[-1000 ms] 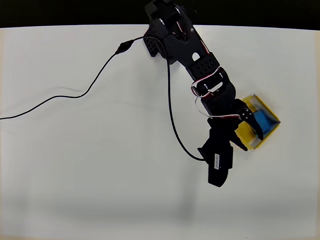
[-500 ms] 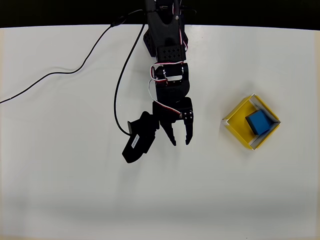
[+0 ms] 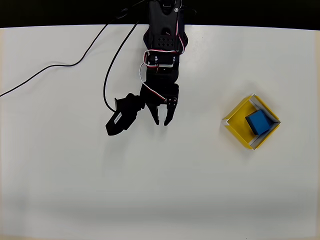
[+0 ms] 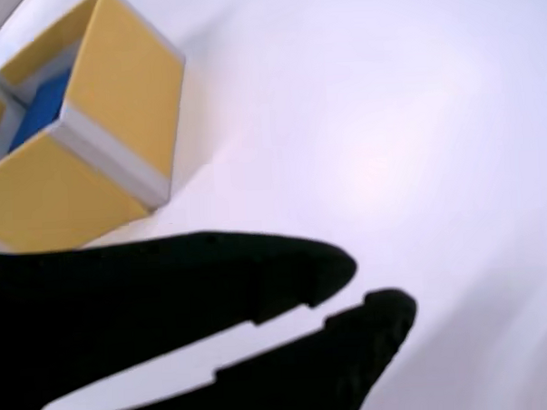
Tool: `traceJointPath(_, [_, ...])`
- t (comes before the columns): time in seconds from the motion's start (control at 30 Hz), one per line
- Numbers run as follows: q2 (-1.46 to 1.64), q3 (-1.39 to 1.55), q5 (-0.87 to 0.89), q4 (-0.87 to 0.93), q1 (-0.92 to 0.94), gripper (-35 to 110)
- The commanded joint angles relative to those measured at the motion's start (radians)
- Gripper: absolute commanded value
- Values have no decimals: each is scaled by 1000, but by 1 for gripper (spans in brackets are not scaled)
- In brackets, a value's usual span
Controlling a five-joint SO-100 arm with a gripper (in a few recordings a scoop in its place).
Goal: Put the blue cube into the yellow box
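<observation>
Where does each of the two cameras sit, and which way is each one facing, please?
Overhead view: fixed above, looking straight down on the white table; it shows the black arm, its gripper and the yellow box holding the blue cube.
Wrist view: rides on the arm, looking along the gripper across the table toward the yellow box; the black fingers show, slightly apart and holding nothing.
Shared: gripper, yellow box, blue cube, table.
</observation>
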Motion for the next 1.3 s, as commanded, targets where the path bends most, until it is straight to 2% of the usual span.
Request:
traceJointPath(0.0, [149,61,-23,57,8,4])
traceJointPath(0.33, [310,138,-34,245,34,2])
traceJointPath(0.8, [419,138,-135,704,31,2])
traceJointPath(1.27, [422,138,-117,710,41,2])
